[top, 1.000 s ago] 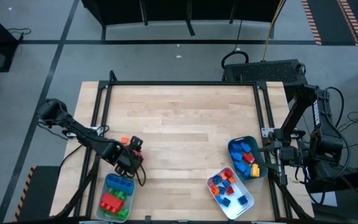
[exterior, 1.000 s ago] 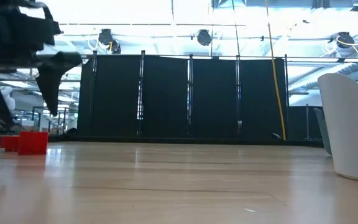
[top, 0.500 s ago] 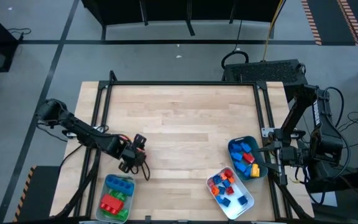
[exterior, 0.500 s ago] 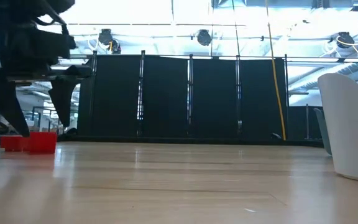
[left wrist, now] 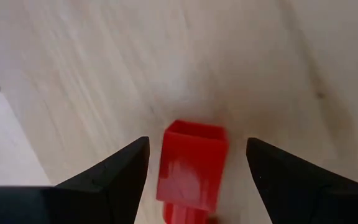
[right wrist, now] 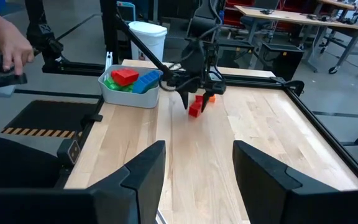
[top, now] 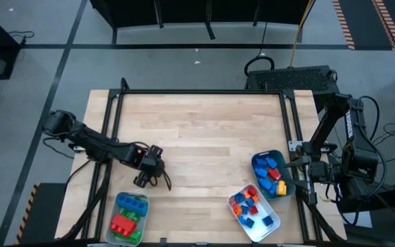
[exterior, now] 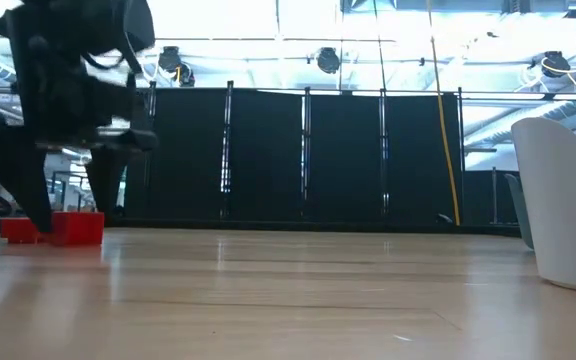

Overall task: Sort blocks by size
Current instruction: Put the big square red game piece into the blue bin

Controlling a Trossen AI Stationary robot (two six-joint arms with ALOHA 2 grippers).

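A red block (left wrist: 191,167) lies on the wooden table (top: 204,130) at the left. My left gripper (left wrist: 196,149) points down over it, open, one finger on each side, with a gap showing on both sides. In the low view the gripper (exterior: 68,212) straddles the block (exterior: 80,228), and a smaller red block (exterior: 16,230) lies beside it. From above, the gripper (top: 147,169) hides the block. An orange block (right wrist: 210,98) lies just behind the red one (right wrist: 195,109). My right gripper (right wrist: 197,167) waits open at the table's right edge (top: 295,167).
A pale tray (top: 129,218) at the near left holds long green, blue and red bricks. At the near right stand a teal tray (top: 284,189) and a white tray (top: 271,230), both with small mixed blocks. A person's hand (right wrist: 11,50) shows beyond the table's near side.
My left gripper has sunk until its open fingers stand on either side of the red block. In the low view that block has slid a little toward the table's right.
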